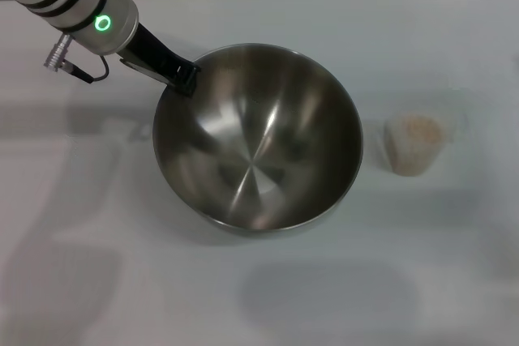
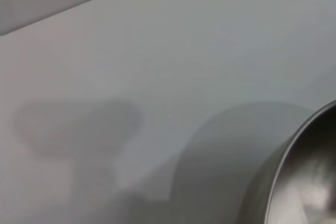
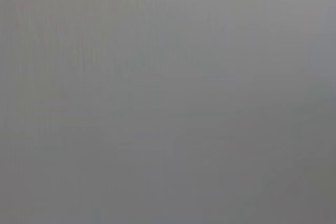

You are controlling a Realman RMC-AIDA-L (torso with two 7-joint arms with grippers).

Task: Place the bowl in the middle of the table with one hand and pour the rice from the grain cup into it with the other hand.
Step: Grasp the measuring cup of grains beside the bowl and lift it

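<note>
From the head we look steeply down on the white surface (image 1: 454,281), with the bowl (image 1: 259,139) mid-picture. Our left wrist camera sits low and close to the surface (image 2: 173,51), catching only the bowl's rim (image 2: 286,166) at one corner; these two views share that. Our right wrist view shows only flat grey.

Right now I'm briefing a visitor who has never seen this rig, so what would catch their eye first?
The big shiny bowl dominates the middle of the white table, empty inside. The left gripper is at the bowl's rim on the far left side, below the arm's glowing green ring. To the bowl's right, apart from it, stands the small clear grain cup, with the rice still in it.
</note>
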